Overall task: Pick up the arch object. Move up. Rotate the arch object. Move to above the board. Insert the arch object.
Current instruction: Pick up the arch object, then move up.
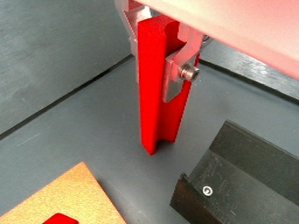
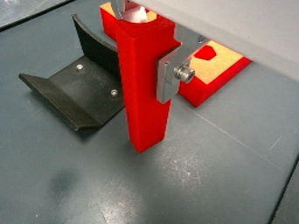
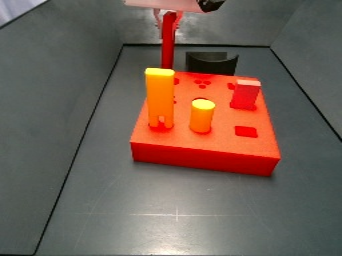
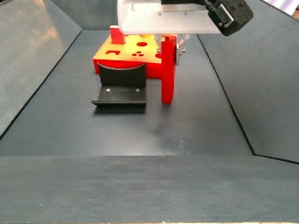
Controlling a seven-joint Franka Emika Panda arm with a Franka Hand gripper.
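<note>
Side view: hand (image 3: 171, 12) at top centre of the frame, mostly cut off by the edge; fingers just discernible. Arch object (image 3: 167, 42) hangs upright below it as a thin red stick, behind the board (image 3: 201, 145). Board sits mid-frame on the dark floor (image 3: 94, 210), carrying a tall orange-yellow piece (image 3: 159, 98), a short yellow cylinder (image 3: 202, 115) and a short red block (image 3: 246, 94). Fixture (image 3: 211, 62) stands behind the board, upper centre.

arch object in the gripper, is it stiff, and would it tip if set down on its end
The arch object looks like a rigid moulded slab, so probably stiff, not floppy. Tall and narrow, it would likely tip if stood on end. The gripper clamps its smooth faces high up, so it may swing or slip slightly.
</note>
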